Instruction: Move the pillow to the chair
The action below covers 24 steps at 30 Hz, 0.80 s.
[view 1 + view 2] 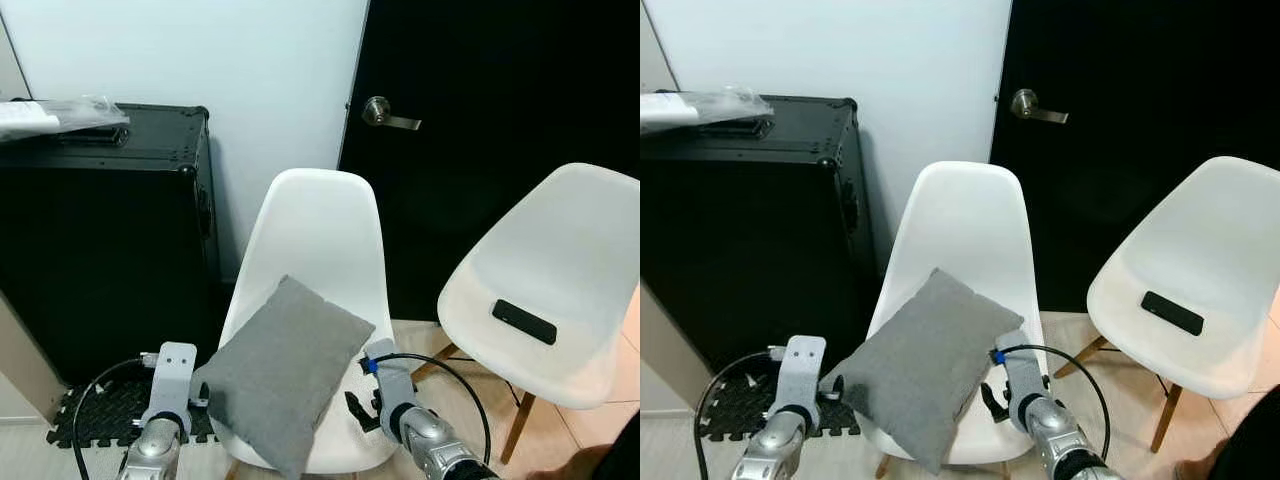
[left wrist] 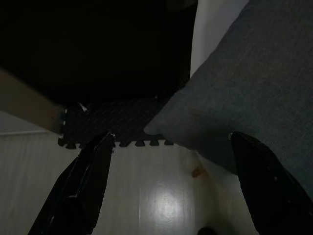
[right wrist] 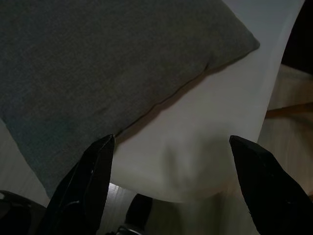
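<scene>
My left gripper (image 1: 196, 392) and right gripper (image 1: 357, 408) hang spread beside the pillow (image 1: 285, 368) on the chair (image 1: 325, 235), so I'd back off gently, no snagging.

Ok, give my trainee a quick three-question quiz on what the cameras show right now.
1. True or false: the pillow lies on the nearer chair.
2. What rests on the other chair? A) phone-like black slab B) cup C) book
3. Fill in: both grippers' jaws are ____.

Key:
1. True; it overhangs the seat's front edge.
2. A, the slab.
3. Open: the left gripper straddles the pillow's corner, the right gripper spans its edge and the seat.
</scene>
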Available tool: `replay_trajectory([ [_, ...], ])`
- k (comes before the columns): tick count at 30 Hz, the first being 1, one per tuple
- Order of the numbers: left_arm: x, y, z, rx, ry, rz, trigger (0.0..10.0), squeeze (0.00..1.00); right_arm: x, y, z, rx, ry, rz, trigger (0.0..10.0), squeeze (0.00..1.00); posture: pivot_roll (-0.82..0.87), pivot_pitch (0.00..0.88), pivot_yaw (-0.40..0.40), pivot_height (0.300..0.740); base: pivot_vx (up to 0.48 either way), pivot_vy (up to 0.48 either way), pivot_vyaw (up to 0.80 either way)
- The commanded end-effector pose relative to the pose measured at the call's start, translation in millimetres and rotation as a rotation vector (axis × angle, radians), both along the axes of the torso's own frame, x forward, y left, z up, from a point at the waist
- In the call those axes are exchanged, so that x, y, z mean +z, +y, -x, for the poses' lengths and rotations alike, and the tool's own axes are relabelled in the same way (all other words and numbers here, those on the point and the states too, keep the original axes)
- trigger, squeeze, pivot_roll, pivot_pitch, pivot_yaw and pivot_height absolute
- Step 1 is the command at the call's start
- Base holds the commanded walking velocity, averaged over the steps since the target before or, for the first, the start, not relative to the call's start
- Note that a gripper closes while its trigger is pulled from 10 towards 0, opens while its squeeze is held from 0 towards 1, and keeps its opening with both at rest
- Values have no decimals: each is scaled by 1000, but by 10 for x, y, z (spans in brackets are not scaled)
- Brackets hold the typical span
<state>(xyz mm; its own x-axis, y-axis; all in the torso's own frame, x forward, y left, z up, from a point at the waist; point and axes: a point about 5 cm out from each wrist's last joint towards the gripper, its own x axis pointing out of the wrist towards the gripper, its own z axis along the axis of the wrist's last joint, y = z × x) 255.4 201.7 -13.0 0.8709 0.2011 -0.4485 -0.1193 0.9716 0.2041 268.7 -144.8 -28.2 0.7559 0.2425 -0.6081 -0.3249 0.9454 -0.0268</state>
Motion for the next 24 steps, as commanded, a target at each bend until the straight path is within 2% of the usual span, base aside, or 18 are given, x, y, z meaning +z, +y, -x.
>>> replay_trajectory([
  [1, -34, -41, 14, -16, 25, 5, 10000, 0, -20, -29, 18, -15, 20, -3, 10000, 0, 12, 42, -85, 740, 0, 0, 0],
  [4, -12, -88, -21, -41, 12, -39, 10000, 0, -44, -46, 43, -9, 38, 13, 10000, 0, 15, 52, -85, 740, 0, 0, 0],
  [9, -21, -145, -10, -55, 6, -20, 10000, 0, -64, -97, 67, -21, 54, 22, 10000, 0, 11, 56, -93, 740, 0, 0, 0],
  [18, -50, -107, 61, -13, -1, -7, 10000, 0, -94, -195, 115, -11, 77, 38, 10000, 0, 11, 34, -128, 740, 0, 0, 0],
  [24, -44, -91, 59, -11, -3, -11, 10000, 0, -115, -270, 151, -21, 90, 54, 10000, 0, 7, 35, -124, 740, 0, 0, 0],
])
